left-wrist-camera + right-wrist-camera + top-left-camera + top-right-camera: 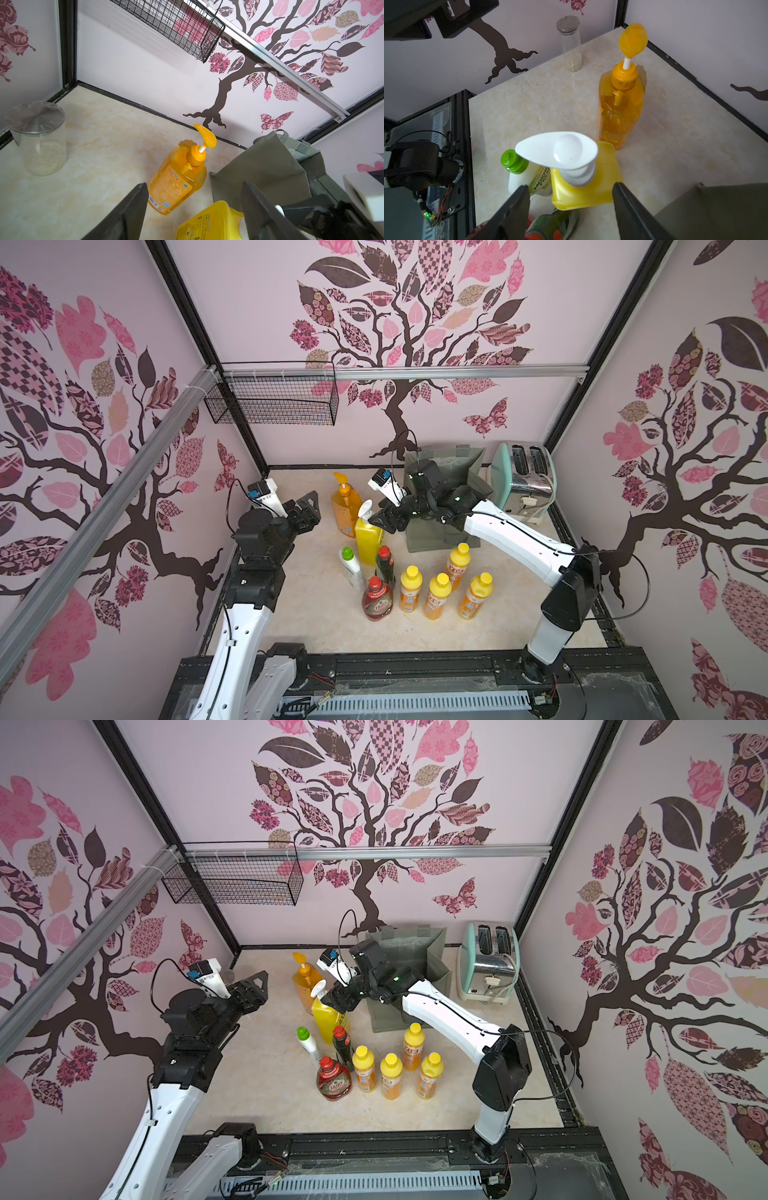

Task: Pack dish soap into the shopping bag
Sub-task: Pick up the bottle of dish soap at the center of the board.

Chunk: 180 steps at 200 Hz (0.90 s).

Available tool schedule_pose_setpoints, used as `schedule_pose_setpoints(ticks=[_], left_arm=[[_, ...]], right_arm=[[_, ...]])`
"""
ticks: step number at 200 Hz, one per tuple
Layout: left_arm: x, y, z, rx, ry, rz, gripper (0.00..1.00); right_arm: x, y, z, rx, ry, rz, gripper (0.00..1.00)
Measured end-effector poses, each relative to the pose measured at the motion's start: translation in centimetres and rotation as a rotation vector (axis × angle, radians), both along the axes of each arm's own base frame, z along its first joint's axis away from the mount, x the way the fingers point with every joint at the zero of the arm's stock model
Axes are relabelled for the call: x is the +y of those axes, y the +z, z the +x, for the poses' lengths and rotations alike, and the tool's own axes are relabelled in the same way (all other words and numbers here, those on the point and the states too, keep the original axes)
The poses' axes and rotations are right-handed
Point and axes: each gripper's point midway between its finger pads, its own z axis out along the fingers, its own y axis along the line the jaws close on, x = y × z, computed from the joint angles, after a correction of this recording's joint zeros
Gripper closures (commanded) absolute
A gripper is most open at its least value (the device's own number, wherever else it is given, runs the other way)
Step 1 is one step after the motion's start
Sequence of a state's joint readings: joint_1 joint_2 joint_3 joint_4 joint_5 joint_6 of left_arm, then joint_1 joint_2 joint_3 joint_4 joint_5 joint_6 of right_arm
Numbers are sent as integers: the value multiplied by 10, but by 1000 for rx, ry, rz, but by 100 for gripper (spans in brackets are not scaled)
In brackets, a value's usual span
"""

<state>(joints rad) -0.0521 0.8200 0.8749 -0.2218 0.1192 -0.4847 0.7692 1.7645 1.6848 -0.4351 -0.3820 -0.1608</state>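
The grey-green shopping bag stands at the back, partly hidden by my right arm. Left of it stand the orange pump bottle and the yellow pump bottle. In front are the white green-capped bottle, the dark red-capped one, the red Fairy and several small orange bottles. My right gripper is open, its jaws just short of the yellow bottle's shoulders, below the white pump head. My left gripper hangs open and empty left of the orange bottle.
A mint and chrome toaster stands right of the bag. A black wire basket hangs on the back wall's rail. A clear glass jar with a metal lid sits in the back left corner.
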Motion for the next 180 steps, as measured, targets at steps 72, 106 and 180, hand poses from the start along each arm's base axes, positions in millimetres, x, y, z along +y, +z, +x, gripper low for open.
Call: schedule_pose_setpoints(ticks=[72,106,180], left_arm=[[-8,-7,5,23,-45,0,14],[-9,-8,5,26,-54,2,13],[-11,-8,5,26,-60,1,13]], right_arm=[[14,-30,11,19,8,-1,37],[19,-29,11,13,12,26,41],[35,-37,15,2,22,55,54]])
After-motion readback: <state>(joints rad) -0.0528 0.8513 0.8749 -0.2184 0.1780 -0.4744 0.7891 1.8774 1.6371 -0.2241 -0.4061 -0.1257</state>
